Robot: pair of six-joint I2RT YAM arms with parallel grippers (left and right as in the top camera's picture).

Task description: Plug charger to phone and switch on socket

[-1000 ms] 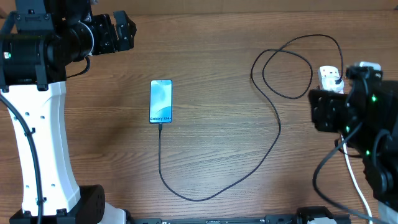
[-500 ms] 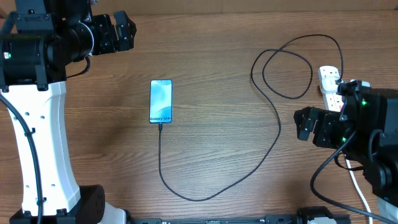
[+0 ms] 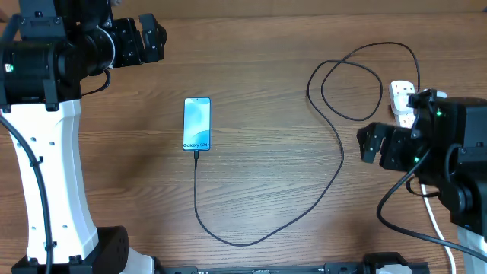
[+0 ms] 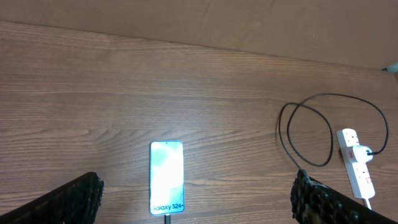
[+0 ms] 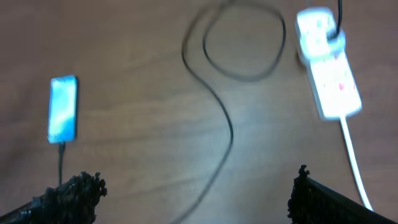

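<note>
Tabletop of brown wood grain under phone, charger, socket.

1. Table: mid-brown, wood grain running side to side.
2. Phone: light-blue screen, dark frame, dark lettering at lower end.
3. Cable: black throughout.
4. Socket: white, small red marks; cord white.
5. Left arm: white lower shell, black upper housing, one green light.

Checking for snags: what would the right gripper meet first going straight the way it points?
Probably the charger, curving just ahead; how high the right gripper sits above the table is unclear.
</note>
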